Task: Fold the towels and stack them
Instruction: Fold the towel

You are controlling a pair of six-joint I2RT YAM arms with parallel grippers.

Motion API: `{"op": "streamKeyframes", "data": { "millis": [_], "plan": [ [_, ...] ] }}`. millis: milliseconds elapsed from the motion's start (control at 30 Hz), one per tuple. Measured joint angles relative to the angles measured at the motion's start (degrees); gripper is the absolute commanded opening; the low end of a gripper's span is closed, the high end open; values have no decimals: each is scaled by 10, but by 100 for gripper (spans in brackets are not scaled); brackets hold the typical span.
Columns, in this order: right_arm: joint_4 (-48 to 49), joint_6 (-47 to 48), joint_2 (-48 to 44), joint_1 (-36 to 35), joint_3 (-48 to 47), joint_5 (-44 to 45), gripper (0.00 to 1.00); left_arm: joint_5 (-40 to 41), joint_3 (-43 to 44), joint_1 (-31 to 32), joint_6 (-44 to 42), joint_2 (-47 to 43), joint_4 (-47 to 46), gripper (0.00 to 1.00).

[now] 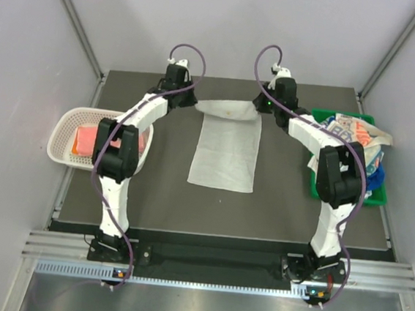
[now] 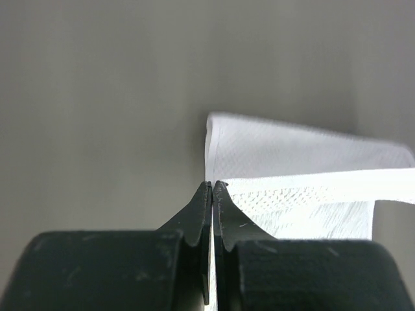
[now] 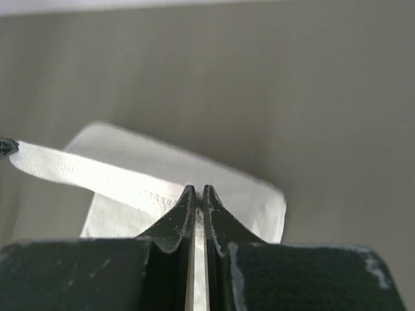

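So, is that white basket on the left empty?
No, the top view shows an orange towel lying inside the white basket.

The white towel (image 2: 305, 155) is cloth with a fine dimpled weave; the tabletop (image 1: 151, 201) is matt grey; the basket (image 1: 56, 137) at nine o'clock is white mesh plastic.

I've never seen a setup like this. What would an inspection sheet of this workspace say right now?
surface: dark table.
job's things: white towel spread centrally, far edge lifted; orange towel in white mesh basket; mixed towels heaped in green bin.
clutter: nothing seen.
grippers: left gripper and right gripper each shut on white towel's far corners.
cables: purple cables loop above both arms.
surroundings: plain grey walls.
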State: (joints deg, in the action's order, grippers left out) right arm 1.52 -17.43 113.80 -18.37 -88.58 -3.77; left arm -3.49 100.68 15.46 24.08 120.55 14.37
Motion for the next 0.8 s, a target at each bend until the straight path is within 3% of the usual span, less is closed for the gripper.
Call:
{"op": "streamKeyframes", "data": {
  "millis": [333, 800],
  "plan": [
    [34, -54, -123, -14, 215, -14, 0, -36, -200, 15, 25, -79, -45, 0],
    [65, -78, -201, -34, 372, -8, 0, -51, -301, 32, 31, -148, -69, 0]
  ]
}}
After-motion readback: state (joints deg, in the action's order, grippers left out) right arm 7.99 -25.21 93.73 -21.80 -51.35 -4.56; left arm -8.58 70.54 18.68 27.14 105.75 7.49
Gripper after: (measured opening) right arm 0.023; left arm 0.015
